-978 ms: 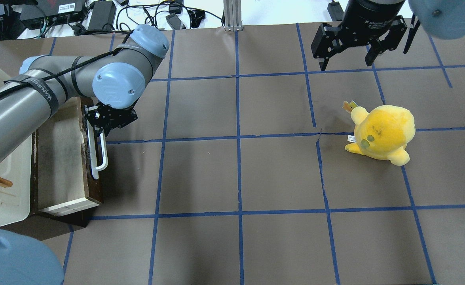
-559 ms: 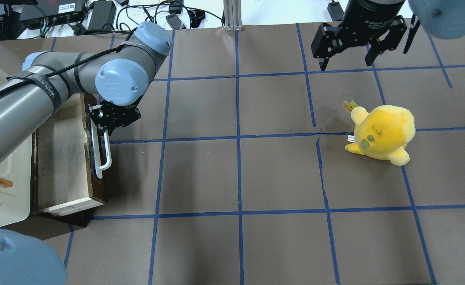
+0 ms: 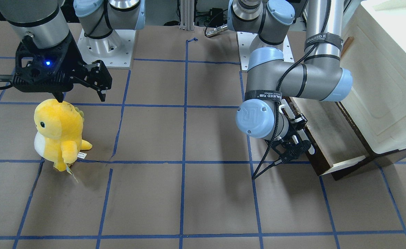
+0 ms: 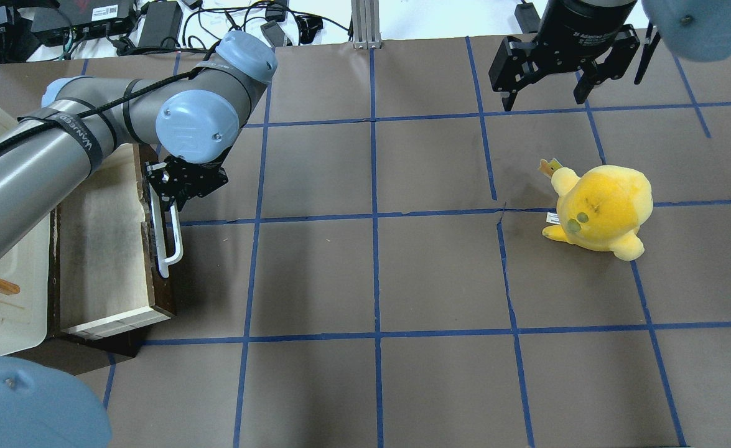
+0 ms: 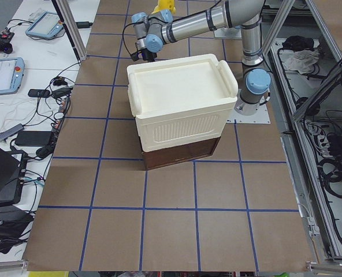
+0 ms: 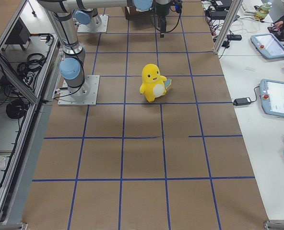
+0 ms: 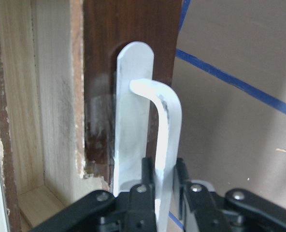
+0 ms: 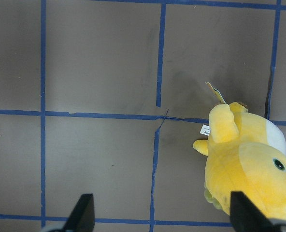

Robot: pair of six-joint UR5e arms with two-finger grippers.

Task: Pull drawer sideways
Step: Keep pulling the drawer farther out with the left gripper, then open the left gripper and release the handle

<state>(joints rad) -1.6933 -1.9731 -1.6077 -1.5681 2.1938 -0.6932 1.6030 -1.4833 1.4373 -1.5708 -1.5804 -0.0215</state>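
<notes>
My left gripper (image 7: 160, 193) is squeezed tight on the white handle (image 7: 168, 121) of the drawer (image 4: 101, 249). The drawer sits on my left, partway out from under the cream cabinet (image 5: 179, 124), with pale wood inside. The handle runs long along the dark brown front, so I think I must pull across it, toward my right. My right gripper (image 4: 545, 99) hangs wide open, far away.

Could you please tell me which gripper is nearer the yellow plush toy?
Right. The right gripper hangs open just beyond the yellow plush toy; the left gripper is far off, shut on the drawer handle.
</notes>
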